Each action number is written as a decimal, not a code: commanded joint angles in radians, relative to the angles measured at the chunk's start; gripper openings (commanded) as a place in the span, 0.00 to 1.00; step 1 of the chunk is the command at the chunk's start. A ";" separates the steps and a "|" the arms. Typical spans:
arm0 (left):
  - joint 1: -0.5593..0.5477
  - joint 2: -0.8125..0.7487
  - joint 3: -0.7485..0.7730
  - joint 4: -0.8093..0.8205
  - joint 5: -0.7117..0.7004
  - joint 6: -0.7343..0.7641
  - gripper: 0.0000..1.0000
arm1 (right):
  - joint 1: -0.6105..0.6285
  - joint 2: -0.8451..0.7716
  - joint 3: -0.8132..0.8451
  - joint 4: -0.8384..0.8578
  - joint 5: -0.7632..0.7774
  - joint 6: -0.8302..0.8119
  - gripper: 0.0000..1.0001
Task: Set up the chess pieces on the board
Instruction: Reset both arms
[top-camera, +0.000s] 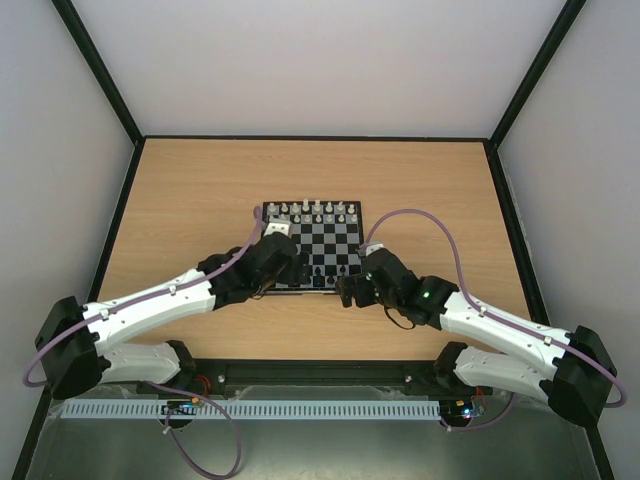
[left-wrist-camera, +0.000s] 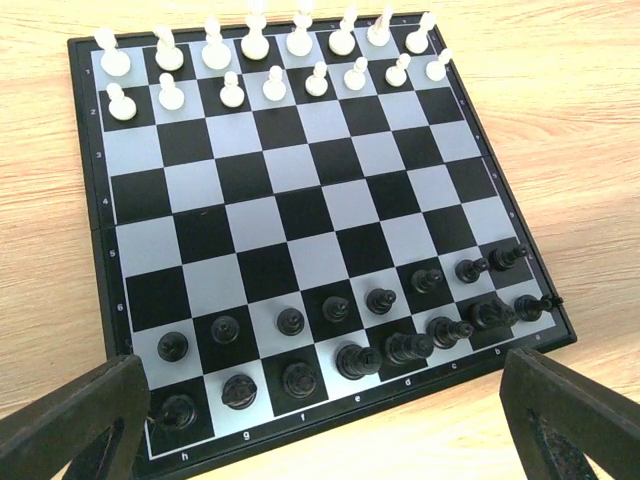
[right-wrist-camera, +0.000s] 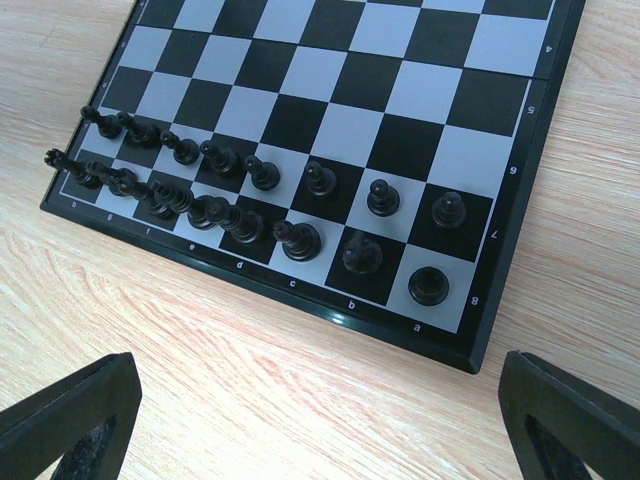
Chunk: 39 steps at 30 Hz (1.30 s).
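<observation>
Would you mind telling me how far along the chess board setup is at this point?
Done: the white pieces fill the two far rows of the board, and the black pieces fill the two near rows. In hand: nothing; the left claw and right claw hover open and empty at the board's near edge. Left: seemingly only pulling the arms away.

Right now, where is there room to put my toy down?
The four middle rows of the chessboard are bare, between the white pawns and the black pawns. The wooden table beyond the white pieces is bare too. The near edge is crowded: black pieces, plus the left claw and right claw close by.
</observation>
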 joint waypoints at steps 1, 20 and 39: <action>0.003 -0.033 -0.047 0.054 -0.062 -0.032 0.99 | -0.004 0.004 -0.004 0.020 -0.004 -0.007 0.98; 0.002 -0.097 -0.231 0.151 -0.248 -0.081 0.99 | -0.004 0.163 0.051 0.056 0.041 -0.031 0.99; 0.031 0.122 0.059 0.396 -0.646 0.068 0.99 | -0.417 -0.211 -0.219 0.470 0.385 -0.158 0.99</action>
